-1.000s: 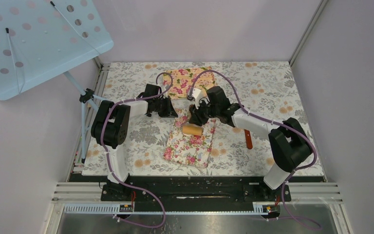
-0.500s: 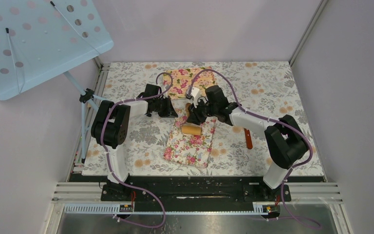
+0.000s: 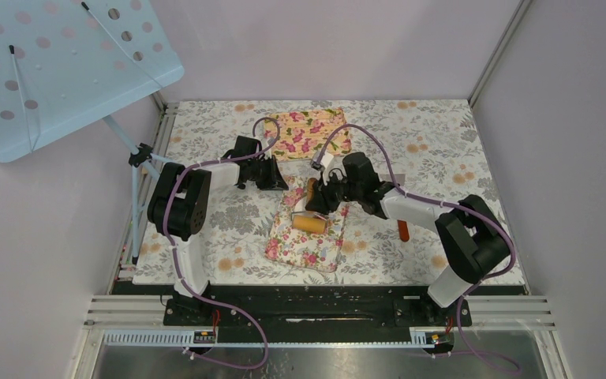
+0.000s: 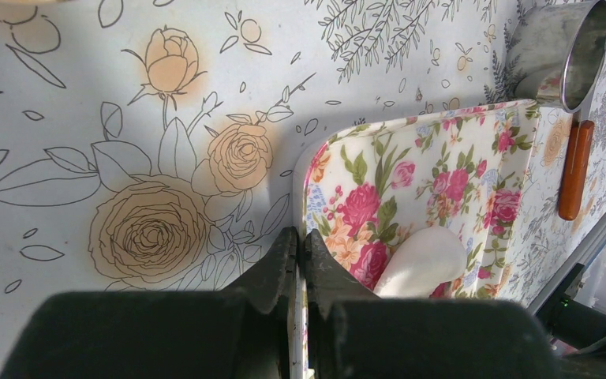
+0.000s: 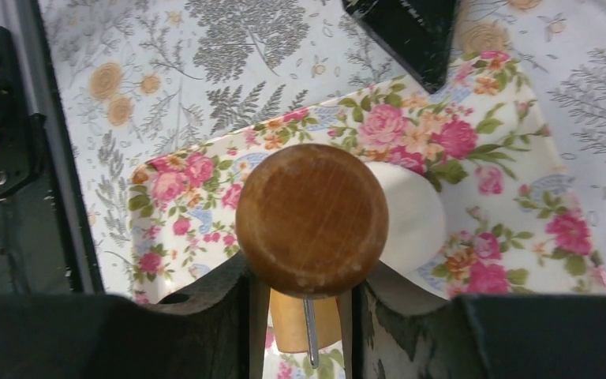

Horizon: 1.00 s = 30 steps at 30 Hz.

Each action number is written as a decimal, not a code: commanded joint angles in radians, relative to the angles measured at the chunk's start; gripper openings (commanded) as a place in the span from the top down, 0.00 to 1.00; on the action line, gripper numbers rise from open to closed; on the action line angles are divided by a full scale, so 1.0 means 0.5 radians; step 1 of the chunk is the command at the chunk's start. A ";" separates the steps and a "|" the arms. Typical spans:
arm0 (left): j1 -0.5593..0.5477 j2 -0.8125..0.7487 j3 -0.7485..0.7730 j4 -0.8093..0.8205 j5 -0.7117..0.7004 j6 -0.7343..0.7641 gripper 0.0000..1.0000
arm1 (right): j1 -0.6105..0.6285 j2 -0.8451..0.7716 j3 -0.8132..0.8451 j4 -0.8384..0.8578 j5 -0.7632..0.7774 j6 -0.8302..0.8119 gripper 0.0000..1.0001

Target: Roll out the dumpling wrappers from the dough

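Note:
The dough [image 5: 410, 217] is a soft white lump lying on a floral board [image 5: 513, 213], just behind the wooden roller [image 5: 312, 217]. My right gripper [image 5: 304, 292] is shut on the roller's handle and holds it over the board; from above, the roller [image 3: 310, 222] lies across the board [image 3: 304, 249] below the gripper [image 3: 321, 201]. My left gripper [image 4: 301, 237] is shut on the board's edge, with the dough [image 4: 426, 260] just right of its fingers. In the top view it [image 3: 278, 183] sits at the board's far-left corner. No dumpling wrappers are in view.
A second floral board [image 3: 308, 130] lies at the back of the table. An orange-handled tool [image 3: 403, 229] rests right of the near board, also in the left wrist view [image 4: 576, 170]. A shiny metal ring [image 4: 568, 47] stands beyond the board.
My right gripper has drawn the roller toward the near edge of the board, and its arm has swung down with it. The left gripper has stayed clamped on the board.

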 commanded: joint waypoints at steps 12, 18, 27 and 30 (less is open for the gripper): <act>0.014 0.035 -0.019 -0.104 -0.095 0.031 1.00 | 0.000 -0.388 0.353 -0.599 -0.157 -0.092 1.00; 0.012 0.039 -0.015 -0.104 -0.089 0.034 1.00 | -0.010 -0.323 0.563 -0.796 -0.014 -0.432 1.00; 0.011 0.042 -0.011 -0.109 -0.090 0.037 1.00 | -0.013 -0.085 0.248 -0.144 0.154 -0.686 1.00; 0.011 0.043 -0.013 -0.109 -0.090 0.036 1.00 | -0.010 -0.051 0.156 -0.053 0.173 -0.766 1.00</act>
